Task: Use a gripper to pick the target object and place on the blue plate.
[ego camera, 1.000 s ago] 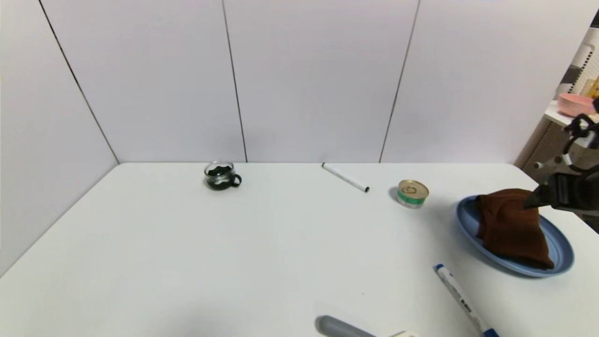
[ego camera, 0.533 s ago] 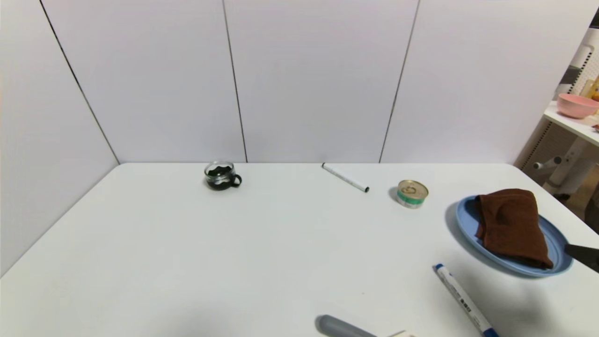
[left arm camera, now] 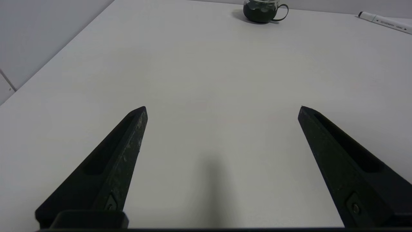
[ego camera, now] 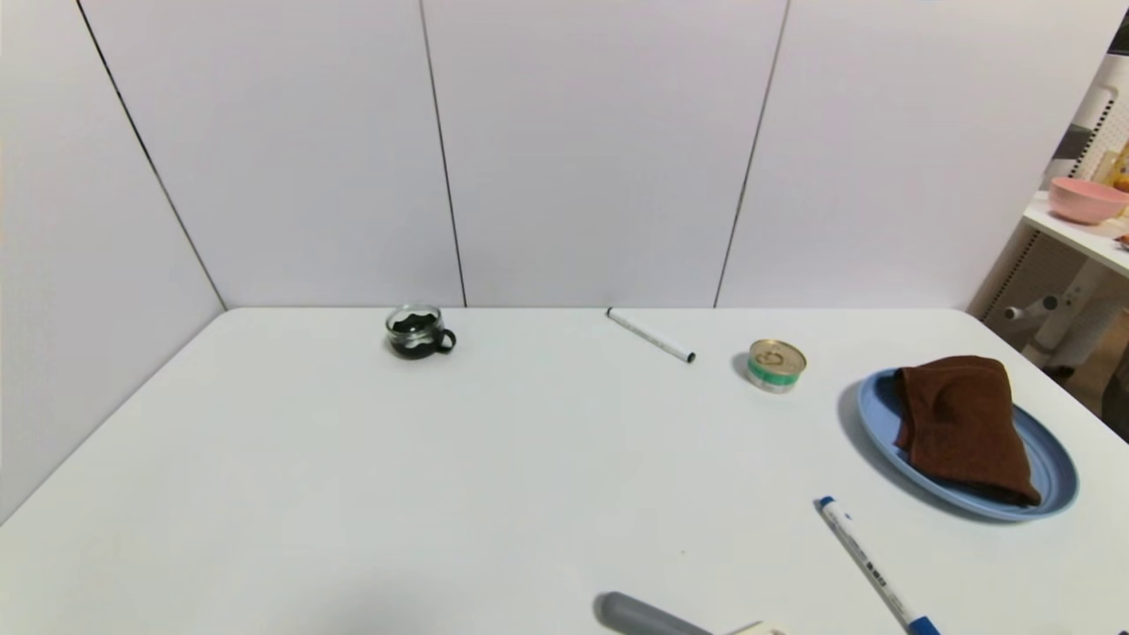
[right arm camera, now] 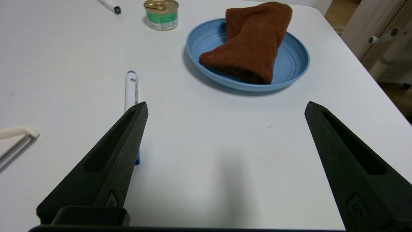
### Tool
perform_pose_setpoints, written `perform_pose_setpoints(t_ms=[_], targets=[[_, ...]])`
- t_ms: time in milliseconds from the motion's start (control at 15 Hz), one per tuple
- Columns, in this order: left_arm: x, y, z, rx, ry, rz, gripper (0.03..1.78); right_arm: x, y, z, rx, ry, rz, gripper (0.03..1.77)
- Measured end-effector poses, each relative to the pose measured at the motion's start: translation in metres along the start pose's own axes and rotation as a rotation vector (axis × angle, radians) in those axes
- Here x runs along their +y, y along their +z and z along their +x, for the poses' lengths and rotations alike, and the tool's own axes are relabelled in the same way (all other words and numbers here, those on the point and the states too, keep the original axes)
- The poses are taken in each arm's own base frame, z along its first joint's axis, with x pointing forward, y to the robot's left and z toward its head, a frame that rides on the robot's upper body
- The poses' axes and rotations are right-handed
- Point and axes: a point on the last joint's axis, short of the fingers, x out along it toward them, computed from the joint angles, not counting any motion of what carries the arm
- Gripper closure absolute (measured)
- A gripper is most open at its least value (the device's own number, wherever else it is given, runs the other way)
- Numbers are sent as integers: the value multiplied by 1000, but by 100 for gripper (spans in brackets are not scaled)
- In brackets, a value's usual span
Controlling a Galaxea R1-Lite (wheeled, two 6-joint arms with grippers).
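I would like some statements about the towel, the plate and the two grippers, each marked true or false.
1. The brown towel lies on the blue plate. True.
2. The right gripper is shut on the towel. False: it is open, apart from it.
3. The green tin stands on the plate. False: it stands on the table beside it.
4. The left gripper is open over bare table. True.
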Motion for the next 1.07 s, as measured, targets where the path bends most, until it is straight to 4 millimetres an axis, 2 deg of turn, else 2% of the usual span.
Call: perform_pose_setpoints(t_ms=[200,1067], targets=[[0,0,0,0,0,0,12,3,-20,-9,-45,47,-8,11],[0,0,0,0,0,0,12,3,-24,-13,-92,40,24,11]])
